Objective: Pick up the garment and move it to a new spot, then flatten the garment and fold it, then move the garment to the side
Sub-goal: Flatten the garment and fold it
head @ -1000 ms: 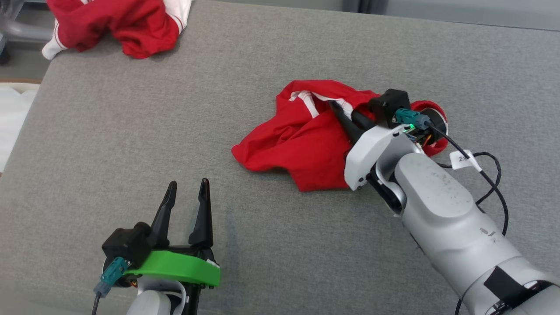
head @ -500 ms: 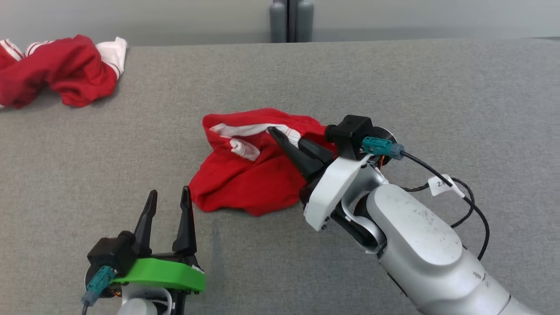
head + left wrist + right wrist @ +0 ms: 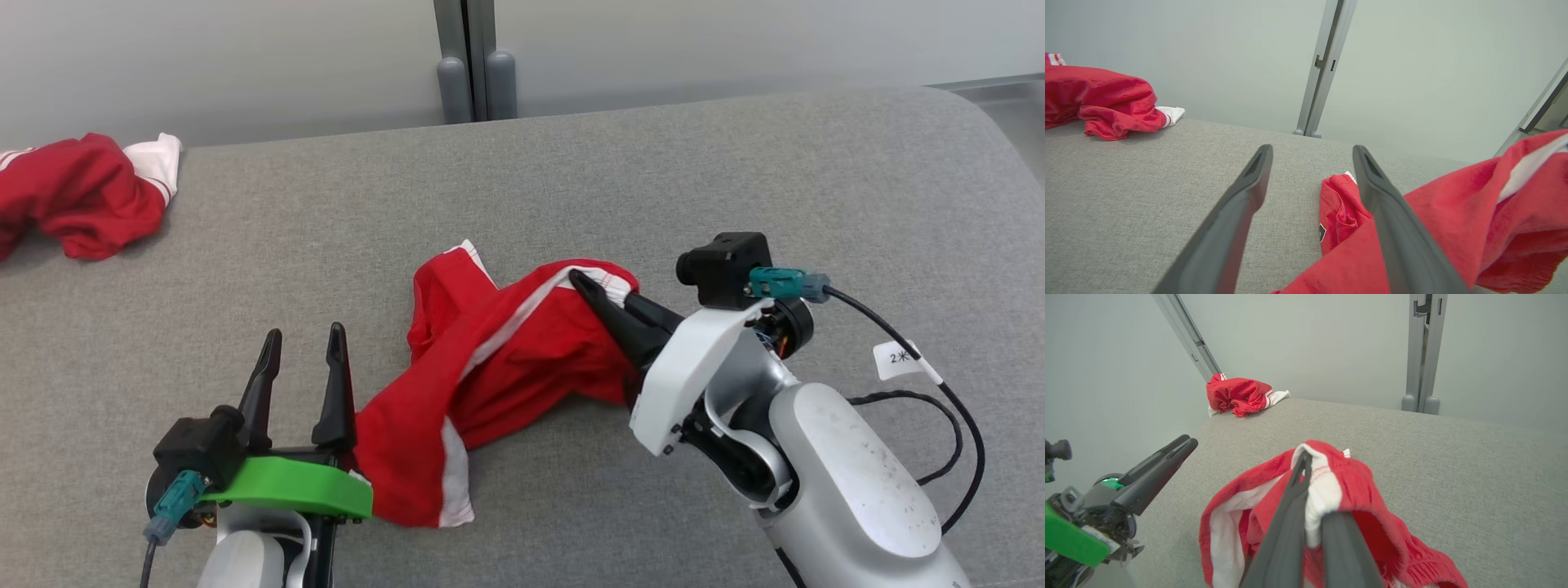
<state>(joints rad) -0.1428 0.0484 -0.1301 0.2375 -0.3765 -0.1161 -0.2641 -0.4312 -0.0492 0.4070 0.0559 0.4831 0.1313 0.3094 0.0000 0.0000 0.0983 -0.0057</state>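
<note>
The garment [image 3: 522, 367] pinched at your right gripper's [image 3: 578, 280] fingertips is soft, matt red cloth with white trim; the fingers look like smooth, dull black plastic. Beneath them the grey surface [image 3: 735, 180] is coarse, matt woven fabric, and behind your left gripper's [image 3: 304, 331] fingers sits a smooth green plastic bracket [image 3: 294, 490].

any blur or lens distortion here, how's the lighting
Head view: sharp, even soft light, a faint shadow under the garment. Left wrist view: wide-angle stretch, left fingers loom large, slightly soft. Right wrist view: one wall post leans, likely distortion; right fingers blur near the bottom edge.
</note>
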